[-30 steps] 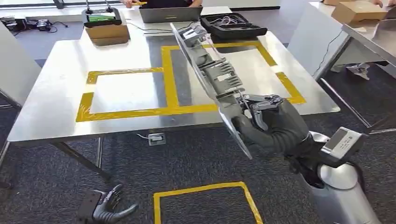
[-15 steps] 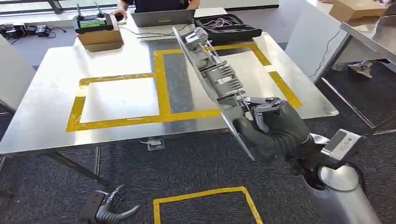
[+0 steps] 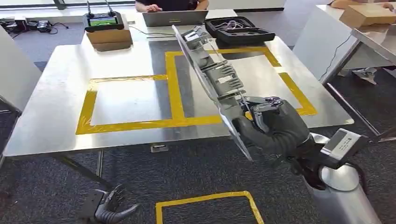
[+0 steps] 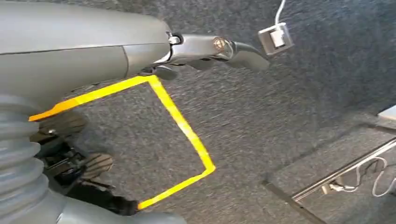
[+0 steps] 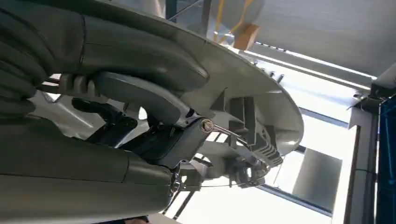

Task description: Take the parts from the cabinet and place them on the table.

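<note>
While the long grey part (image 3: 210, 74) hangs tilted above the table (image 3: 60, 98), clamped at its near end by the right hand (image 3: 266, 123), carrying is nearly finished; next comes lowering it flat inside the yellow tape outline (image 3: 173, 93). The left hand (image 3: 109, 207) hangs empty, fingers loosely apart.

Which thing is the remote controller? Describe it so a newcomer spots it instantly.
Start at the big metal table marked with yellow tape rectangles. At its far left corner sits a cardboard box. The remote controller lies on top: dark, two upright antennas, a lit green screen, unlike the laptop beside it.
</note>
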Available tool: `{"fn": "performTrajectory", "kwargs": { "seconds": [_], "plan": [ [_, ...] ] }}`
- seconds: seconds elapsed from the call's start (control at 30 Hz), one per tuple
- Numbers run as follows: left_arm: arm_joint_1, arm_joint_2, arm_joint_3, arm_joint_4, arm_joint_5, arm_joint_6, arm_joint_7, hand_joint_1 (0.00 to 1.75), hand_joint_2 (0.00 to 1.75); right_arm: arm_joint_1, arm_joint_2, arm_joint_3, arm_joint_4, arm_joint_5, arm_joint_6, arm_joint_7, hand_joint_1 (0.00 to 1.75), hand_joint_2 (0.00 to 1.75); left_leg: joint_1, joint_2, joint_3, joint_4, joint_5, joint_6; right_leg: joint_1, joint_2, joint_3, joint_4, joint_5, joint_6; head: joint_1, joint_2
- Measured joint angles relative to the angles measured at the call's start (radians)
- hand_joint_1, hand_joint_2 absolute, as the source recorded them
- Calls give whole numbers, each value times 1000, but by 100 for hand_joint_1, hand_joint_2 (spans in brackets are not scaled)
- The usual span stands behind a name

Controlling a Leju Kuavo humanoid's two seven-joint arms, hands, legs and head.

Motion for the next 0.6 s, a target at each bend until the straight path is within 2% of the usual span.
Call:
{"fn": "performTrajectory", "kwargs": {
  "seconds": [0.03,0.07,0.17,0.2,0.23,0.27,0.3,0.33,0.37,0.4,0.43,0.47,0.5,0.53,0.57,0.6],
  "plan": [
    [0,-1,0,0,0,0,0,0,175,1,0,0,0,0,0,0,175,175,0,-1,5,0,-6,-4,2,-1,33,-83,42,-6,0,0],
    [0,-3,0,1,-1,0,0,0,175,1,0,0,0,-2,0,-2,175,175,-6,-1,4,2,-11,-12,10,-3,43,-103,21,-12,0,0],
    [4,-4,0,1,-3,-3,0,0,175,7,-2,2,0,-2,-3,-2,175,175,-2,0,7,-5,-15,-29,13,1,42,-110,13,-26,2,0],
    [3,-3,0,1,-3,-3,0,0,175,8,-2,2,0,-3,-3,-2,175,175,-6,1,13,-7,-19,-37,6,3,47,-117,13,-32,2,0],
    [4,-2,1,0,-4,-3,0,0,175,11,-2,3,-1,-2,-3,0,175,175,-2,3,12,2,-25,-43,2,2,58,-124,14,-36,2,0],
    [4,-2,1,0,-4,-3,-1,0,175,13,-2,3,-1,-3,-3,0,175,175,-3,4,-3,39,-44,-48,1,0,65,-125,9,-44,0,0],
    [4,-2,1,0,-4,-3,-1,0,175,15,-2,4,-1,-3,-3,-1,175,175,-1,5,-38,105,-75,-51,1,-1,68,-125,6,-48,0,0],
    [6,-2,1,0,-4,-3,-1,0,175,18,-2,5,-1,-3,-3,-3,175,175,2,5,-88,193,-109,-55,1,-1,72,-125,1,-51,0,0],
    [8,-2,1,1,-4,-3,-1,0,175,18,-2,5,-1,-2,-3,-2,175,175,2,5,-129,259,-128,-58,1,-1,75,-124,-2,-51,0,0],
    [11,-2,1,2,-4,-3,-1,0,175,20,-2,5,-1,-3,-3,-2,175,175,3,5,-161,301,-127,-60,1,0,79,-124,-7,-51,0,0],
    [12,-2,1,2,-4,-3,-1,0,175,23,-2,5,-1,-3,-3,-2,175,175,4,5,-165,291,-100,-61,1,1,87,-124,-12,-49,0,0],
    [12,-2,1,2,-5,-3,-1,0,175,25,-2,5,-1,-3,-3,-2,175,175,5,5,-148,239,-56,-60,1,2,97,-123,-19,-47,0,0],
    [11,-2,1,2,-7,-3,-1,0,175,27,-2,5,-1,-2,-3,-1,175,175,6,6,-116,162,-4,-58,0,2,107,-123,-26,-44,0,0],
    [11,-2,1,2,-11,-3,-1,0,175,27,-2,5,-1,-2,-3,-2,175,175,6,6,-74,61,53,-55,-1,2,119,-122,-35,-39,0,0],
    [11,-2,1,2,-13,-3,-1,0,175,27,-2,5,-1,-3,-3,-3,175,175,4,6,-55,22,55,-51,1,2,121,-122,-41,-32,0,0],
    [10,-3,1,2,-13,-3,-1,0,175,26,-2,5,-1,-2,-5,-3,175,175,1,5,-44,-1,41,-43,6,4,119,-116,-46,-25,0,0]
  ]
}}
